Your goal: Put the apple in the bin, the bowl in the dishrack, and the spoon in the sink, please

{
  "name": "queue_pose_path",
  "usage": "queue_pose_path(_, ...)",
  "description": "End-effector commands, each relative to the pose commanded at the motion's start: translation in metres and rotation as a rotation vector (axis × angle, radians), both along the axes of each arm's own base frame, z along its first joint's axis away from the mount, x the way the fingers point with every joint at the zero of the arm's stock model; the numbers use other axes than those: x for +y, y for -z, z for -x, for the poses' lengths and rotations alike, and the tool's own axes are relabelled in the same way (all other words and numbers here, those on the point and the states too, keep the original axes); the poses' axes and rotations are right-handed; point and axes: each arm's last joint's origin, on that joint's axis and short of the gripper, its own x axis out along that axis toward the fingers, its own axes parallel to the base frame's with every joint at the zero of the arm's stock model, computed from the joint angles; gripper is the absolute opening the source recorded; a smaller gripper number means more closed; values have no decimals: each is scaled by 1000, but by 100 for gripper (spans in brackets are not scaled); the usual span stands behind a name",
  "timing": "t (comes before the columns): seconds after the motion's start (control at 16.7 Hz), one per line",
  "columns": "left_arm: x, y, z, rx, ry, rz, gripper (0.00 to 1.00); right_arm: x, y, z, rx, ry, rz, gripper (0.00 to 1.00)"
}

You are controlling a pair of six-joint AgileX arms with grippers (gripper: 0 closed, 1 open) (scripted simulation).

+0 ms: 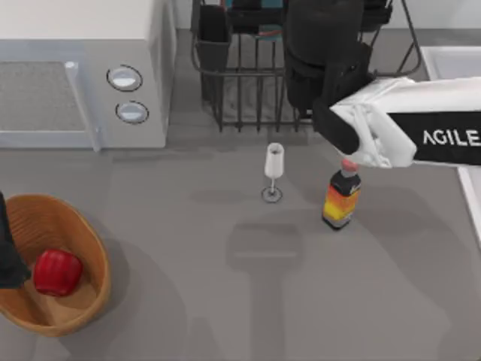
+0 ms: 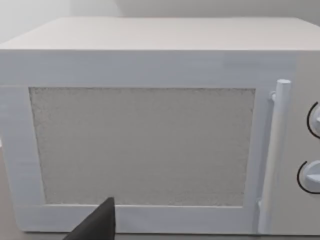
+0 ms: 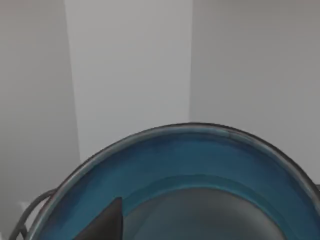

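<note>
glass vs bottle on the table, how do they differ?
The glass is white and thin-stemmed on a round foot; the bottle is stout, with a dark body, an orange-yellow label and a red cap. The glass stands in open table near the dishrack; the bottle sits partly under the right arm. Both stand upright on the grey table.

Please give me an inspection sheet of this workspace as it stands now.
Surface: grey table.
Job's things: apple lies in the bin; bowl at the right gripper, over the dishrack; sink at the right edge; spoon nothing seen.
Clutter: stemmed glass, bottle, microwave.
Grippers: right arm reaches over the dishrack; left arm beside the bin, facing the microwave.
Cables: nothing seen.
Surroundings: pale wall.
</note>
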Motion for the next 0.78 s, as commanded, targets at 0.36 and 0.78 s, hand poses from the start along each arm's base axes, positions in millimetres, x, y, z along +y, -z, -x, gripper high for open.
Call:
queue_pose_path(0.36, 0, 0, 0, 0, 0, 0, 100, -35, -23, 12, 12, 3, 10, 100)
queue_pose_path(0.78, 0, 0, 0, 0, 0, 0, 100, -147, -75, 91, 15, 5, 13, 100)
